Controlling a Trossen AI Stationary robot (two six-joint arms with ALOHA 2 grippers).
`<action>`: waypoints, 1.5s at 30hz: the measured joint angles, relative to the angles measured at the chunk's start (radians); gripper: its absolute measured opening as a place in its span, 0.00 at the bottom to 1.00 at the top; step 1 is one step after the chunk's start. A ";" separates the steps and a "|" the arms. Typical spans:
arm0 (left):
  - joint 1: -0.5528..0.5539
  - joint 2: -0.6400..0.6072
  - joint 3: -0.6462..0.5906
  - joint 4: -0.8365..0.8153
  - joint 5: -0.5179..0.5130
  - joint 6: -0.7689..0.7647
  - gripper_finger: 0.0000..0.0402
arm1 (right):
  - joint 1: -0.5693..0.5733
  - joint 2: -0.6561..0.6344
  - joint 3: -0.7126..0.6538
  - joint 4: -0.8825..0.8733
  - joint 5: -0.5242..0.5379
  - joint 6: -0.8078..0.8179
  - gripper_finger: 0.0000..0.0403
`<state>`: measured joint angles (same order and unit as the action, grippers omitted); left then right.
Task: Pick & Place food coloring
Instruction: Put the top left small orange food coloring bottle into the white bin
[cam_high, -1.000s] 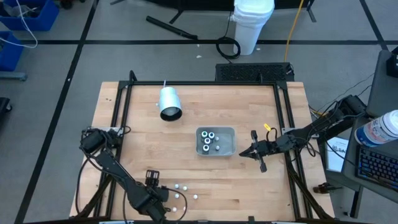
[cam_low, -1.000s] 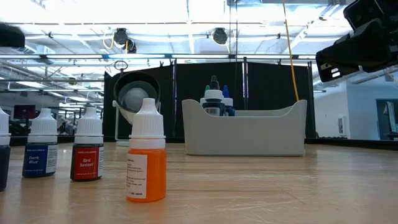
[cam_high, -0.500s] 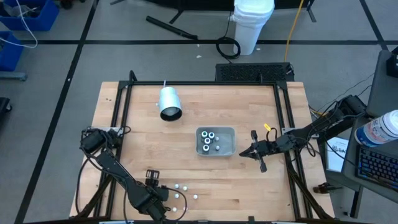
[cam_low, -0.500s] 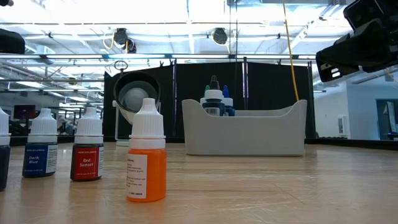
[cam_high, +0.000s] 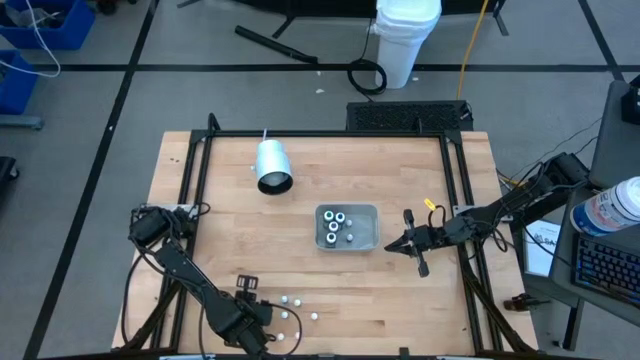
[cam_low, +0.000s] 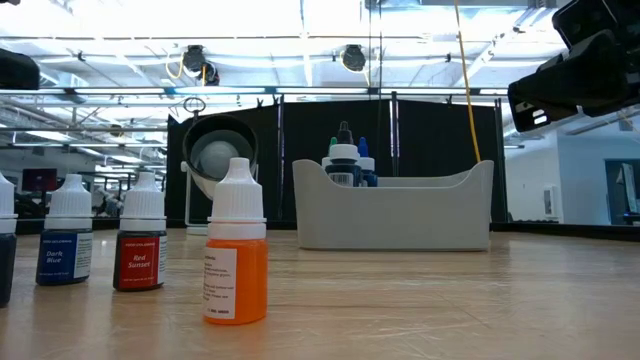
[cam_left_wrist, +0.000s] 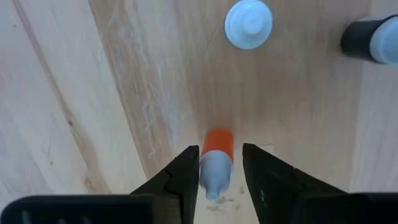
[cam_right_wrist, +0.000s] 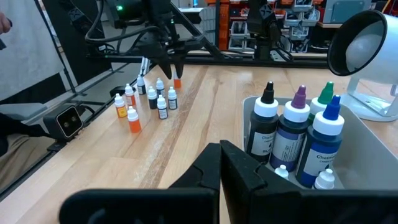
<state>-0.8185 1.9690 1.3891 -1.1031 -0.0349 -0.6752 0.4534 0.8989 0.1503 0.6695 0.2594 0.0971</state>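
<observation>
With the left tool half-closed around the orange bottle at the table's near edge, pinch its cap squarely and lift straight up, clear of neighbouring bottles; the right tool waits clenched by the tray

Left arm: reaches from the table's left edge toward the near edge, bent at the elbow.
Left gripper: points down at the tabletop near the front edge; fingers stand apart on either side of a small orange bottle, neither clearly pressing it.
Right arm: stretches in from the table's right side, low over the wood.
Right gripper: fingers pressed together, empty, level with the tabletop.
</observation>
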 joint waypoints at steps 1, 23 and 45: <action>0.000 0.000 0.000 0.003 0.000 0.002 0.32 | 0.000 0.000 0.000 0.000 0.000 0.000 0.00; 0.000 0.000 -0.081 0.050 0.041 -0.001 0.32 | 0.000 0.000 0.000 0.000 0.000 -0.003 0.00; 0.019 0.000 -0.050 0.054 0.097 0.008 0.29 | 0.000 0.000 0.000 -0.001 0.000 -0.003 0.00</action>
<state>-0.7991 1.9690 1.3388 -1.0492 0.0621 -0.6671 0.4531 0.8986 0.1504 0.6689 0.2596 0.0937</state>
